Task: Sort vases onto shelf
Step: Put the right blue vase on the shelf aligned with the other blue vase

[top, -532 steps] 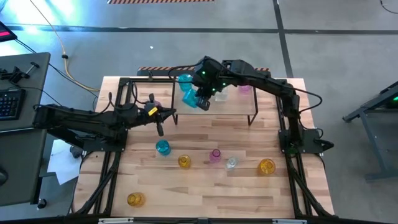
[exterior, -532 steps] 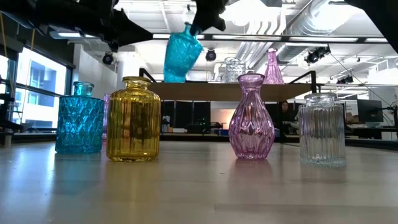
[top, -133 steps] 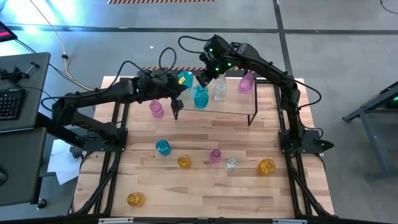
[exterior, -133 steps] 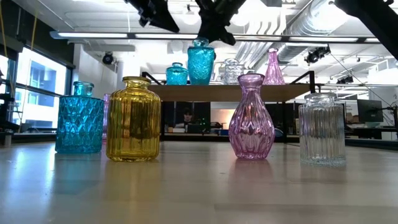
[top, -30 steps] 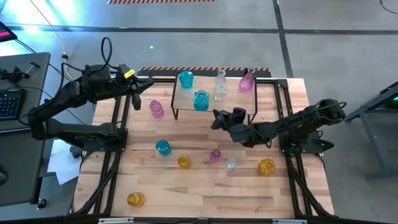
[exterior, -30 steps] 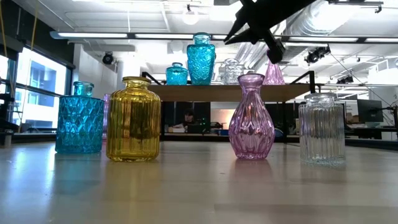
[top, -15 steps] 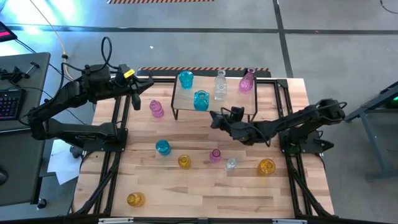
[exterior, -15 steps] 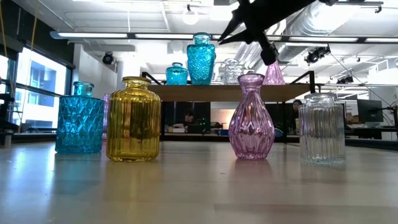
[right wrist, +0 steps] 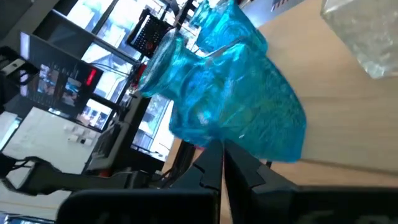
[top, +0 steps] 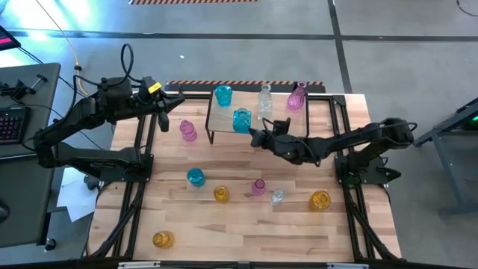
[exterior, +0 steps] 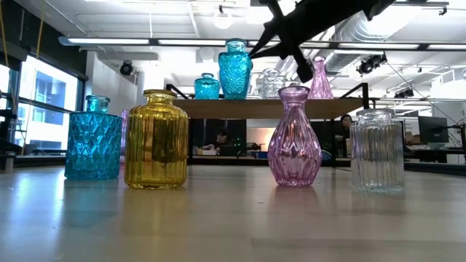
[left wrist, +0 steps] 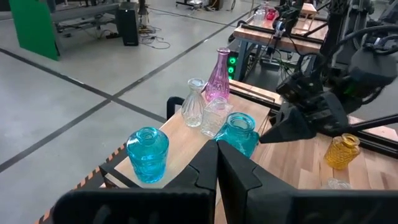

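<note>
The shelf (top: 280, 122) stands at the table's far middle. On its board stand a round teal vase (top: 222, 95), a taller teal vase (top: 241, 119) at the near edge, two clear vases (top: 264, 101) and a pink vase (top: 297, 97). My right gripper (top: 252, 136) is shut, roughly level, with its tips right beside the taller teal vase (right wrist: 242, 106). My left gripper (top: 163, 124) is shut and hangs in the air over the table's far left corner, touching nothing. A pink vase (top: 188, 131) stands on the table left of the shelf. My right gripper's shut fingertips (right wrist: 219, 149) stand right at the near right side of the taller teal vase (left wrist: 239, 134), coming level from the table's right and near side. I cannot tell whether they touch it. The vase stands upright on the shelf board.
More vases stand on the tabletop near of the shelf: teal (top: 195, 177), amber (top: 221, 194), pink (top: 258, 187), clear (top: 277, 196), amber (top: 320, 200), and amber (top: 163, 240) at the near left. Black frame rails (top: 138, 172) run along both table sides.
My right gripper has moved a little down and toward the table's right and near side, beside the taller teal vase on the shelf, rolling a little as it went. It is shut. The taller teal vase, which my right gripper held, now stands on the shelf; no other vase has moved.
</note>
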